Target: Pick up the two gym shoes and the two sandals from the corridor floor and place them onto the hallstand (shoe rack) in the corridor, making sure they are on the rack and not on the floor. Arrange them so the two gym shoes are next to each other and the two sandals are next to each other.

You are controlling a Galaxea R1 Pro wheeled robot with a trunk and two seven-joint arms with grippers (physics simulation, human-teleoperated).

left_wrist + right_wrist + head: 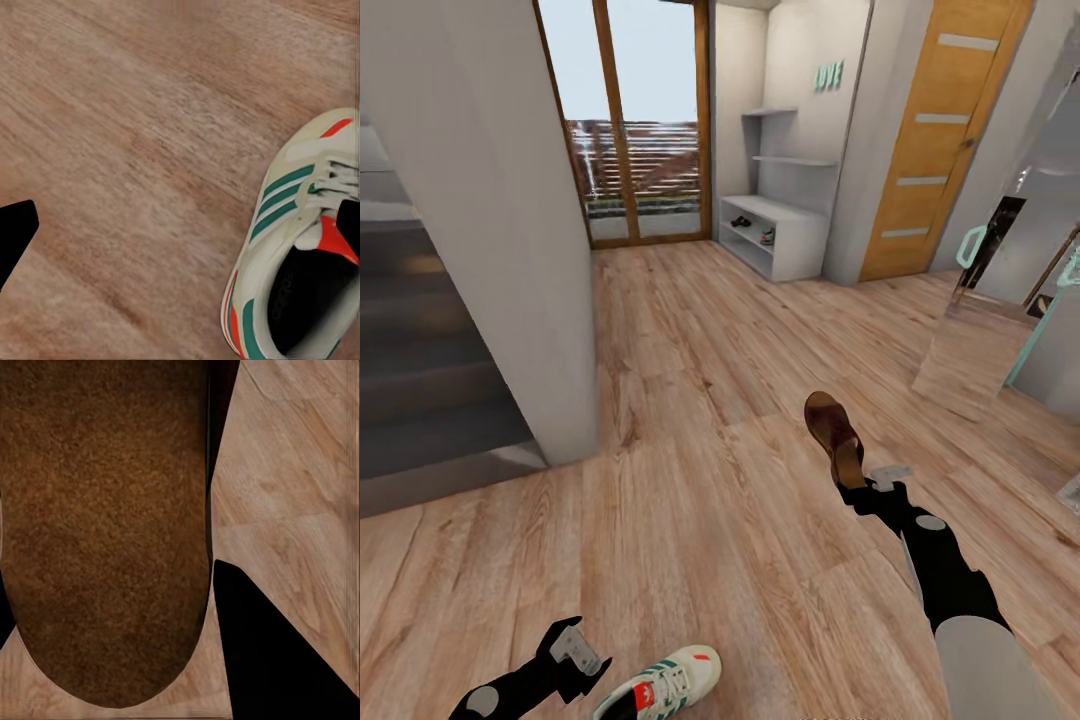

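Observation:
My right gripper (857, 483) is shut on a dark-brown sandal (833, 428), held above the corridor floor (700, 400); in the right wrist view the sandal (105, 532) lies between the black fingers (277, 660). One gym shoe (665, 685), white with green stripes, lies on the floor just right of my open left gripper (575, 655). The left wrist view shows the gym shoe (300, 255) against one finger (349, 225), not gripped. Far ahead stands the hallstand (800, 245), with a dark sandal (741, 221) and a second gym shoe (767, 237) on the lower shelf.
A grey wall block (490, 230) with dark stairs (420, 350) stands on the left. Glass doors (630, 120) are straight ahead, a wooden door (935, 140) is right of the hallstand, and a leaning mirror (990, 310) stands at the right.

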